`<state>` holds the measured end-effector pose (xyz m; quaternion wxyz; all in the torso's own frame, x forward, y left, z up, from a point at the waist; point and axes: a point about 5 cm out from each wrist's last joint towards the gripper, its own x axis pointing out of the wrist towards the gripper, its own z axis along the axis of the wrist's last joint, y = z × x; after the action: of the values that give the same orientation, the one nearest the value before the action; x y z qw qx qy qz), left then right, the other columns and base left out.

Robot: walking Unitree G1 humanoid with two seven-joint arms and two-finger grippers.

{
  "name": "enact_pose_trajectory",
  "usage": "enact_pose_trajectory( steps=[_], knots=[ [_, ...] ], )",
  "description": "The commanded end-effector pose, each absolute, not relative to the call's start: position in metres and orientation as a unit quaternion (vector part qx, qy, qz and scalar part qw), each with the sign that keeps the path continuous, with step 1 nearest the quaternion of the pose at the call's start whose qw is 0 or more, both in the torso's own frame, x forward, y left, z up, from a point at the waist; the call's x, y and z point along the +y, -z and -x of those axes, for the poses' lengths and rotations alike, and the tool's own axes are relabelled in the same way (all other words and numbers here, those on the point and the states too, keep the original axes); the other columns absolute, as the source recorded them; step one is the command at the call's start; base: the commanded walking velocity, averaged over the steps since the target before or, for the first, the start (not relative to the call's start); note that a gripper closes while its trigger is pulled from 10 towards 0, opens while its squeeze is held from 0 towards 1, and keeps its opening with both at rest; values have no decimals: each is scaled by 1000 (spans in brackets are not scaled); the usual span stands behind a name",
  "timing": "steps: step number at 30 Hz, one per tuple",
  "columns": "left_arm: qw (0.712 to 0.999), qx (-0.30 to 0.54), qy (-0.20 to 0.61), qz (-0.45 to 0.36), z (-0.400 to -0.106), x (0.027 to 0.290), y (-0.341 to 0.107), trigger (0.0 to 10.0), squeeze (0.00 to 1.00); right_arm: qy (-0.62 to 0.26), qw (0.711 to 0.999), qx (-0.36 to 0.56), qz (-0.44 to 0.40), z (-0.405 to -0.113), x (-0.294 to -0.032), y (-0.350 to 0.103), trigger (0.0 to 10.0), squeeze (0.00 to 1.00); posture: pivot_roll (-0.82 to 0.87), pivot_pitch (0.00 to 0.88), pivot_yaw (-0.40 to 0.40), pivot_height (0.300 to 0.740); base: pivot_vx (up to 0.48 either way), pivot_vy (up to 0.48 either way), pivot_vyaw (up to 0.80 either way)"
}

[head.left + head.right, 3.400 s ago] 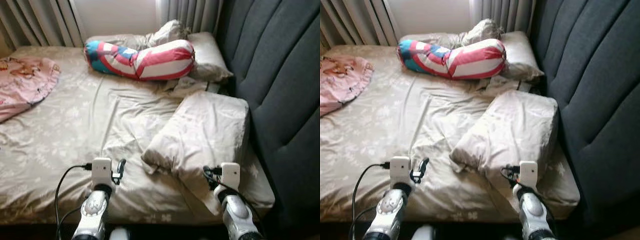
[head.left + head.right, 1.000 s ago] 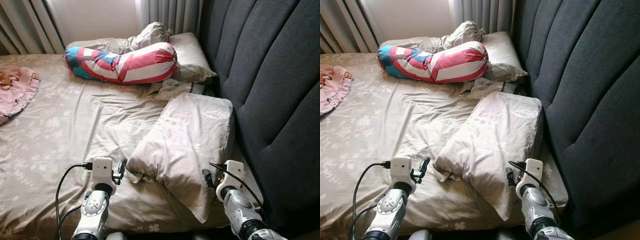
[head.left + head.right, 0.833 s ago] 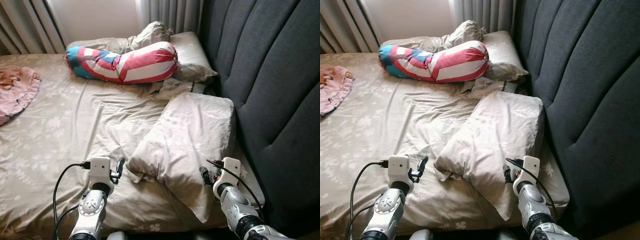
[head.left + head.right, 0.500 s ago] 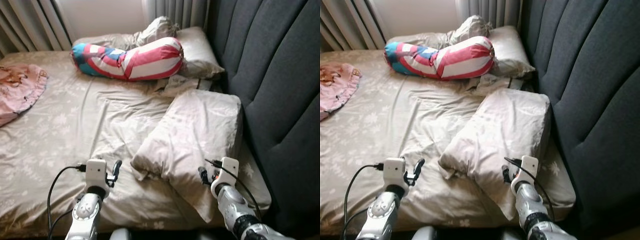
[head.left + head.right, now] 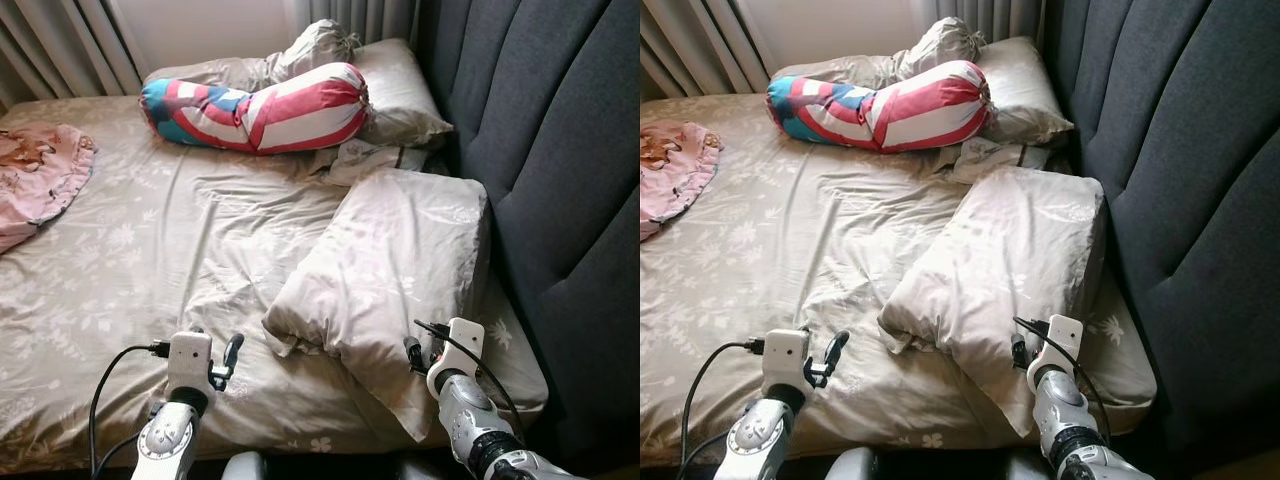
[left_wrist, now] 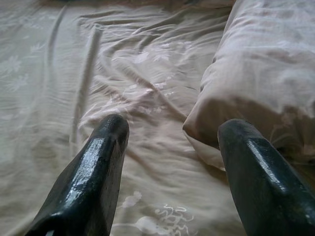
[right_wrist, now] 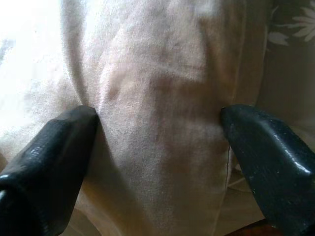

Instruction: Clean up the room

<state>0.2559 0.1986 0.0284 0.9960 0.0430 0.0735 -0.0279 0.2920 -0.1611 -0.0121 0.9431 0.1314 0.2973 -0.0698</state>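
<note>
Bed (image 5: 130,250) with a beige floral sheet, rumpled into long creases across the middle of the frame. Dark grey padded headboard (image 5: 560,150) runs down the right side.

Main item: large beige pillow (image 5: 390,265), same faint floral print as the sheet, lying askew at centre right, its upper end tilted up against the headboard and its lower corner drooping toward the bed's near edge. Case is loose and wrinkled, with a floppy fold at its left corner.

Upper centre: a bolster (image 5: 255,108) striped in red, white and blue lies across the bed, touching a second beige pillow (image 5: 400,90) behind it. A crumpled cloth (image 5: 365,158) sits between the bolster and the large pillow. Pink blanket (image 5: 40,180) at the left edge.

Left gripper (image 5: 228,357), lower left, hovers over the sheet just beside the pillow's left corner, fingers (image 6: 96,167) spread apart and holding nothing.

Right gripper (image 5: 412,355), lower right, is at the pillow's lower end. In the wrist view its fingers (image 7: 54,147) stand wide on either side of the fabric; they seem to press it, though a true grip is hard to confirm.
</note>
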Motion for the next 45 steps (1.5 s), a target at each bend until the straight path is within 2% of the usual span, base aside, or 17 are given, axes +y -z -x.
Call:
enact_pose_trajectory(
  steps=[1, 4, 15, 16, 17, 18, 19, 45],
  knots=[
    [995, 81, 29, -48, -253, 201, -28, 10000, 0, 56, 930, 333, -144, -281, -154, 24, 10000, 0, -39, 114, 40, 652, 0, 0, 0],
    [995, 82, 29, -47, -253, 200, -28, 10000, 0, 32, 927, 353, -126, -275, -149, 29, 10000, 0, -32, 115, 38, 652, 0, 0, 0],
    [995, 86, 27, -49, -251, 200, -31, 10000, 0, 48, 926, 348, -139, -271, -154, 32, 10000, 0, -24, 122, 40, 652, 0, 0, 0],
    [995, 87, 28, -49, -251, 200, -30, 10000, 0, 46, 926, 347, -143, -271, -153, 32, 8078, 0, -24, 122, 40, 652, 0, 0, 0],
    [995, 87, 28, -49, -251, 199, -30, 10000, 0, 45, 926, 347, -143, -271, -153, 32, 3647, 0, -24, 122, 40, 652, 0, 0, 0],
    [995, 88, 28, -49, -251, 199, -31, 10000, 0, 45, 926, 347, -143, -271, -153, 32, 3647, 0, -21, 126, 41, 652, 0, 0, 0],
    [995, 88, 29, -49, -251, 199, -31, 10000, 0, 43, 926, 348, -142, -270, -153, 32, 0, 0, -21, 126, 42, 652, 0, 0, 0],
    [993, 102, 27, -55, -251, 202, -32, 10000, 0, 22, 922, 366, -122, -262, -146, 39, 0, 0, -17, 121, 50, 652, 0, 0, 0]
  ],
)
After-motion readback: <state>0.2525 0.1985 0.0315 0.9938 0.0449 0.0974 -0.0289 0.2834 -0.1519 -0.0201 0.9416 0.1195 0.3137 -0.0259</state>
